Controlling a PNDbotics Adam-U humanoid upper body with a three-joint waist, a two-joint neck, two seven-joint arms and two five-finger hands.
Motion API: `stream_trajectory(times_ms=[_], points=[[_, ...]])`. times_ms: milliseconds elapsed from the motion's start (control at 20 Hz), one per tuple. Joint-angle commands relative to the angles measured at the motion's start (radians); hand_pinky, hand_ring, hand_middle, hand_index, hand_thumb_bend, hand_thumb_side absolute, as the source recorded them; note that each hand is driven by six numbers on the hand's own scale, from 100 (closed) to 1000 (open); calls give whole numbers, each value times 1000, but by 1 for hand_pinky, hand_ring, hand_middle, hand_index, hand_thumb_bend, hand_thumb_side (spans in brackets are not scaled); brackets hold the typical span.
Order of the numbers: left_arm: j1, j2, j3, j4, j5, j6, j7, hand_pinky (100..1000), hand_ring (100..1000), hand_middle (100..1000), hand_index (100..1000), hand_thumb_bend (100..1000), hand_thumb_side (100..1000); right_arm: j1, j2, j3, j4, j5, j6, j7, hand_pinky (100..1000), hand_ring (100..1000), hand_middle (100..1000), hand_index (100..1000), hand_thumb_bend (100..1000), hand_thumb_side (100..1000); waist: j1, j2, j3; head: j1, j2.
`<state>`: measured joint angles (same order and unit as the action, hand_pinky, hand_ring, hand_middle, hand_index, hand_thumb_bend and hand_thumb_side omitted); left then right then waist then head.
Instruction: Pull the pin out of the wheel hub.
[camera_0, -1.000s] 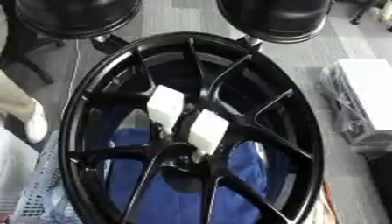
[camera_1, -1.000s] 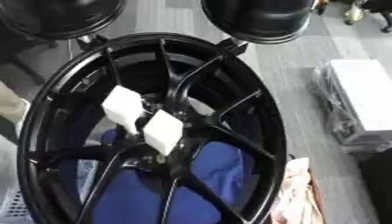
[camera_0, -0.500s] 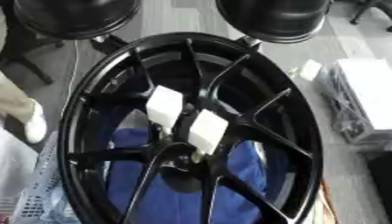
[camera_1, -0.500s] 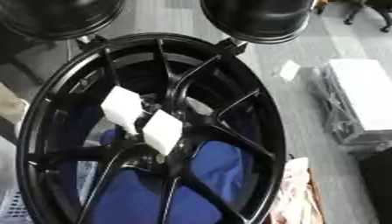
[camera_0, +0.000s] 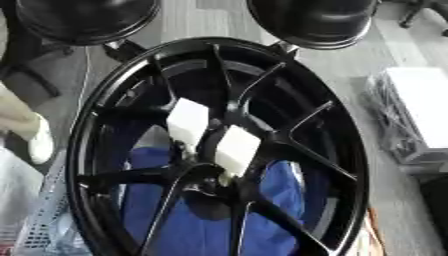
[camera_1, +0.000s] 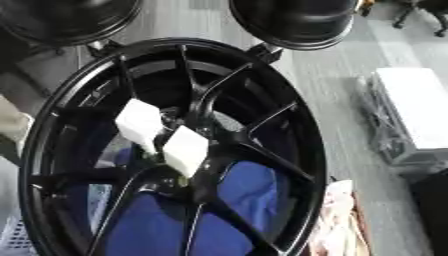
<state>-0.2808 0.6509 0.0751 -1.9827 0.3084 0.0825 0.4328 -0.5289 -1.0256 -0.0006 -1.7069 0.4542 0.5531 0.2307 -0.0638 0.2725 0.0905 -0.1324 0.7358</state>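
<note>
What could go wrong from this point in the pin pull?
Neither hand is in view, so any reach starts unseen. The two white blocks sit between the spokes by the wheel hub and may crowd fingers. I cannot make out the pin, so a hand might grab the wrong part.

Little here can be tied to the robot's body with any certainty; two rounded black shells sit at the top edge, the left shell (camera_0: 83, 20) and the right shell (camera_0: 315, 20), both glossy and smooth with pale reflections; a short black strut (camera_0: 122, 50) shows under the left one, another strut (camera_0: 282, 47) under the right; whether these belong to the robot cannot be told.
</note>
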Motion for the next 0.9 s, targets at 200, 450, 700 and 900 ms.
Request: stream_trajectory(times_ms=[200,450,700,900], points=[[-8,25,13,-17,-3,-2,-2,780,770,786,736,229,856,-21,-26,-22,-18,-22,-2,-31,819,851,752,818,100,194,5,-18,2,0,-12],[-11,25,13,-17,-4,-3,-3,780,770,786,736,228,854,-27,-25,-17,-39,-74,-20,-78,807,823,701,799,100,325,5,-20,5,-1,-14],[-12,25,13,-17,-4,-4,-4,780,770,786,736,228,854,-33,-26,-5,-58,-108,-39,-88,805,817,689,790,100,355,5,-21,7,-2,-19],[-13,25,14,-17,-5,-6,-4,780,770,786,736,228,853,-38,-26,1,-78,-112,-50,-82,806,815,687,789,100,348,5,-22,7,-2,-19]])
